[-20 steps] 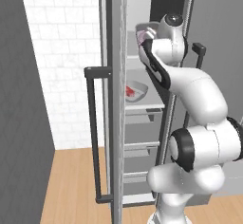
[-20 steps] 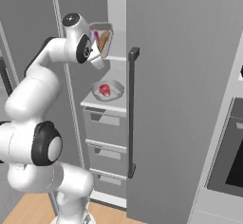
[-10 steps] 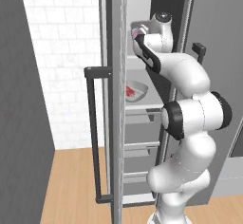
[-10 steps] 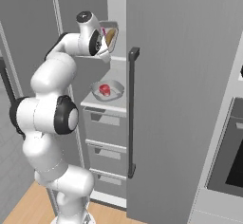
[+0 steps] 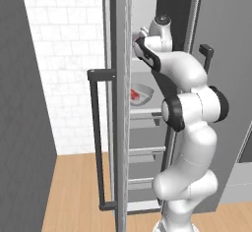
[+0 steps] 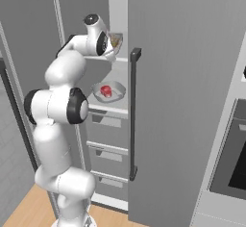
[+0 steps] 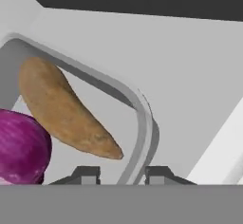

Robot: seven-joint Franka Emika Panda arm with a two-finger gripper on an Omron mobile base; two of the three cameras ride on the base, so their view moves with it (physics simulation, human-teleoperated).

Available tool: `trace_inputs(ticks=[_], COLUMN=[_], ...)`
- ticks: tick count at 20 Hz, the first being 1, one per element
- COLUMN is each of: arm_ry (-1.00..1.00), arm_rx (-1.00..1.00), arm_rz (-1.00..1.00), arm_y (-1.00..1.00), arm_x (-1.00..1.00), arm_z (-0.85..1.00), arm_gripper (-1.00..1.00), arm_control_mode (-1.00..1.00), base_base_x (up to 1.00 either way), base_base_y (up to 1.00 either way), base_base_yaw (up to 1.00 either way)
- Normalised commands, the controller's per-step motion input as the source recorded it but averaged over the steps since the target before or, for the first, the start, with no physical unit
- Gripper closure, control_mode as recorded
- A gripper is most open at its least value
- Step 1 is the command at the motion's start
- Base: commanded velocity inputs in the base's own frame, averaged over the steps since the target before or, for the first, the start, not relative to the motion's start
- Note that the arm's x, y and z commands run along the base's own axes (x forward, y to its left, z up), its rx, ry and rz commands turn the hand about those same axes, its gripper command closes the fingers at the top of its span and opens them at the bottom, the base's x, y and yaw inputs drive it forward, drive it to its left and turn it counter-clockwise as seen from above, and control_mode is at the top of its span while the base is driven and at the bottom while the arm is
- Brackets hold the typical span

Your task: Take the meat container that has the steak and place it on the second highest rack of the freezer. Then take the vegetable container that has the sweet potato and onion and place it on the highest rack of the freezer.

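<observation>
The vegetable container is at the highest rack of the open freezer. Whether it rests flat there I cannot tell. In the hand view the tan sweet potato and the purple onion lie inside its grey rim. My gripper straddles that rim with its fingers slightly apart and a small gap on the left side. It also shows at the upper shelf in both base views. One shelf lower sits the meat container with the red steak.
The left freezer door stands edge-on with its dark bar handle. The right door carries a long vertical handle. Grey drawers stack under the shelves. A black oven is at the right and a white brick wall at the left.
The arm has reached deeper into the freezer and carried the vegetable container from in front of the upper shelf onto it. The fingers have eased apart on the rim.
</observation>
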Motion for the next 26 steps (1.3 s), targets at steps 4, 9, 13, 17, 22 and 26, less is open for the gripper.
trace_inputs(ticks=[4,9,13,17,22,26], arm_ry=[-0.11,-0.40,-0.28,-0.15,-0.01,0.15], arm_rx=[0.00,0.02,0.02,0.01,0.03,0.03], arm_rz=[0.00,0.00,0.00,0.00,0.00,-0.01], arm_y=[0.00,-0.03,-0.13,-0.05,-0.02,-0.07], arm_x=[0.30,-0.61,-0.99,-1.00,-1.00,-1.00], arm_z=[-0.04,0.33,0.34,-0.01,-0.16,-0.37], arm_gripper=[-1.00,-1.00,-1.00,-1.00,-1.00,-1.00], arm_control_mode=[-1.00,-1.00,-1.00,-1.00,-1.00,-1.00], base_base_x=[0.00,0.00,0.00,0.00,0.00,0.00], base_base_y=[0.00,0.00,0.00,0.00,0.00,0.00], base_base_yaw=[0.00,0.00,0.00,0.00,0.00,0.00])
